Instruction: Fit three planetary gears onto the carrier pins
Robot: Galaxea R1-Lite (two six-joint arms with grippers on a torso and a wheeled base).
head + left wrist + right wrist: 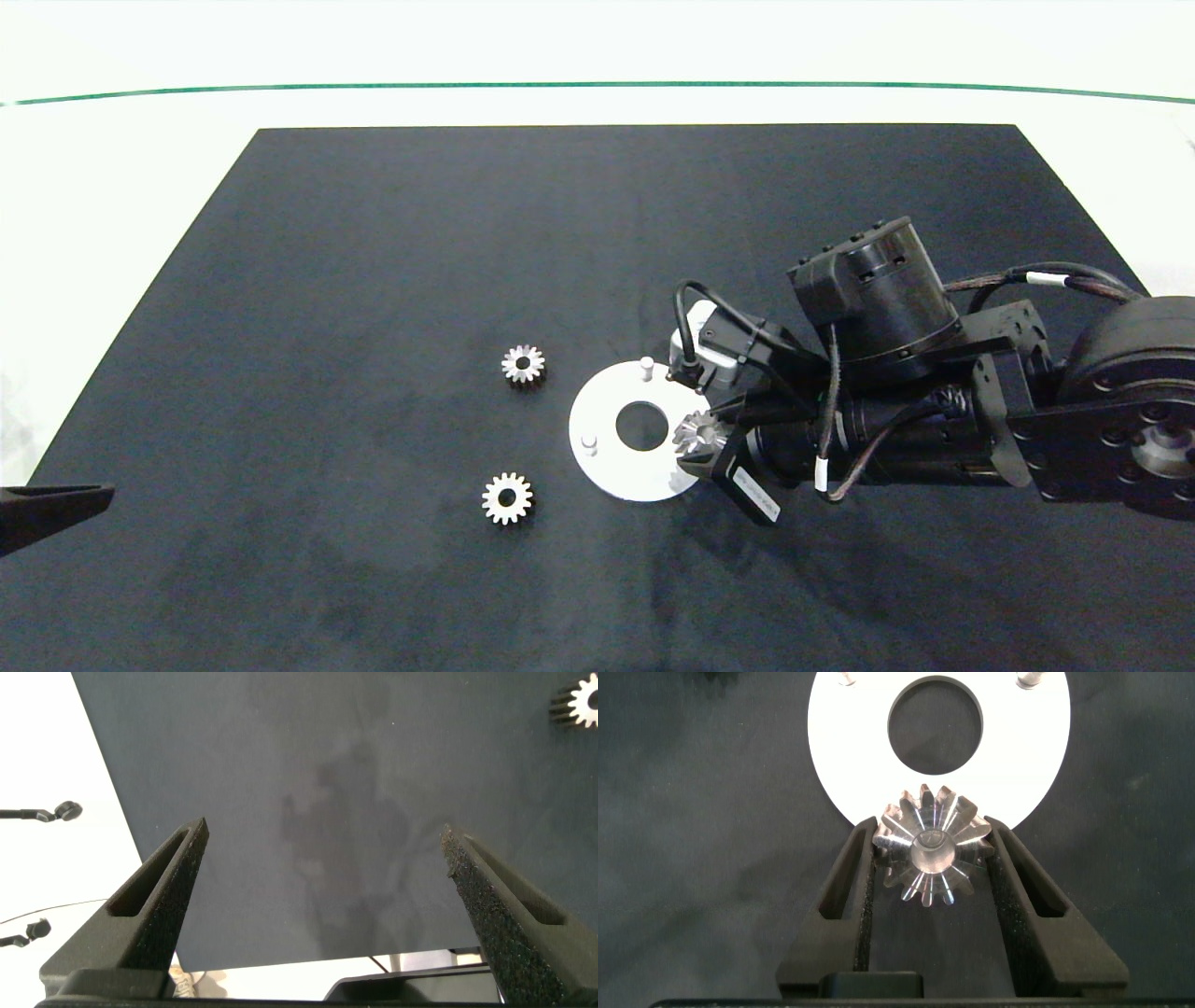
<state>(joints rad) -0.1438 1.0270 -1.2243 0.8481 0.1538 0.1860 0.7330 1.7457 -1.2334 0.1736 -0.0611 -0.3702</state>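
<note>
Right gripper (926, 859) clamped on gear (926, 854) at white disc (597, 411) edge; pin hidden underneath, misalignment could jam. Left gripper (322, 877) wide open, far off.

A dark, matte mat (373, 280) covers a white worktop (112, 187), evenly lit, with a thin green line (597, 85) crossing its far side.

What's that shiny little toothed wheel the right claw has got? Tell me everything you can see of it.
It is a small silvery metal planetary gear with pointed teeth all round that catch the light. The right gripper holds it between its two fingers, one on each side. It sits over the right edge of the white carrier disc, beside the disc's large centre hole. A pale round peg shows in its centre, so it seems to be on or over a carrier pin; how far seated cannot be told.
</note>
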